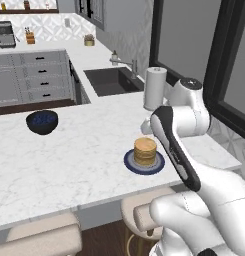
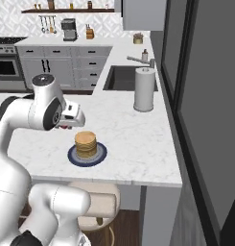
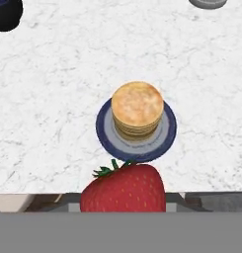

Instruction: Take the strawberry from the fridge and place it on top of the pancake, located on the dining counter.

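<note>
The white marble tabletop (image 1: 69, 155) was the broadest thing, running from the near edge above the stools (image 1: 41, 237) back toward a dark sink (image 1: 111, 80) set in the rear run of it. A paper towel roll (image 2: 144, 89) stood upright near the sink. Well apart to the arm's left sat a dark bowl (image 1: 42, 121) holding blueberries. Near the tabletop's front edge lay a dark blue plate (image 3: 103, 129), and on it a small stack of golden pancake (image 3: 137, 109) rounds, upright and centred. Bare marble surrounded the plate on every side, with the most open room between it and the bowl.

The tool (image 2: 71, 120) hung above the tabletop, just short of the plate, back toward the front edge. Its jaws were drawn in on the strawberry (image 3: 123, 188), which showed large and red at the bottom of the hand view with its green leaves toward the plate. The fingers themselves were mostly hidden behind the berry, so the contact points could not be made out, though the fruit appeared clamped between them. The strawberry was off the pancake, not touching it.
</note>
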Controlling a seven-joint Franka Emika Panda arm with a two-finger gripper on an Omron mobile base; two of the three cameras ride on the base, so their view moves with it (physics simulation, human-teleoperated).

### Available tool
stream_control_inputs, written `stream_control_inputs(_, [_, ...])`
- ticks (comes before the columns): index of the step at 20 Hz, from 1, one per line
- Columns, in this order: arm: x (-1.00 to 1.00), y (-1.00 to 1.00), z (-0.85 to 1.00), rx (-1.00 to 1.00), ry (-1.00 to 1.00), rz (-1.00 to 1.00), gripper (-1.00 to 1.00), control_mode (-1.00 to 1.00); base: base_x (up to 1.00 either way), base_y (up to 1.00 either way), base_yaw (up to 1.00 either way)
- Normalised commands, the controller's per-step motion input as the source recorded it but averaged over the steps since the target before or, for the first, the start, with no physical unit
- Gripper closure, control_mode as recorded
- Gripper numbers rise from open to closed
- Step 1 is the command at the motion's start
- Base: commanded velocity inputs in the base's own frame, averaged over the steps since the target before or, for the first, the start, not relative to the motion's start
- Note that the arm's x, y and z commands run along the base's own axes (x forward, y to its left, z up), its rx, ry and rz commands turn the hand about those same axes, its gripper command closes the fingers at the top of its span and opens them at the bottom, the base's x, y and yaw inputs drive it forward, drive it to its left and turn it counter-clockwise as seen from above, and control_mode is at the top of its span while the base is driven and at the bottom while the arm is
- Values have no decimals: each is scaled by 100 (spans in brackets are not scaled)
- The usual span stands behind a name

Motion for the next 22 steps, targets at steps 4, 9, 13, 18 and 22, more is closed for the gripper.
stream_control_inputs(4, [100, 0, -65, -7, -1, 1, 100, -100, 0, 0, 0])
stream_control_inputs(9, [99, 0, -84, -16, 0, 1, 100, -100, 0, 0, 0])
stream_control_inputs(13, [55, -14, -55, -2, 2, 0, 100, -100, 0, 0, 0])
stream_control_inputs(18, [5, -9, -22, 1, 3, 1, 100, -100, 0, 0, 0])
stream_control_inputs(22, [9, 10, -23, 0, 2, 4, 100, -100, 0, 0, 0])
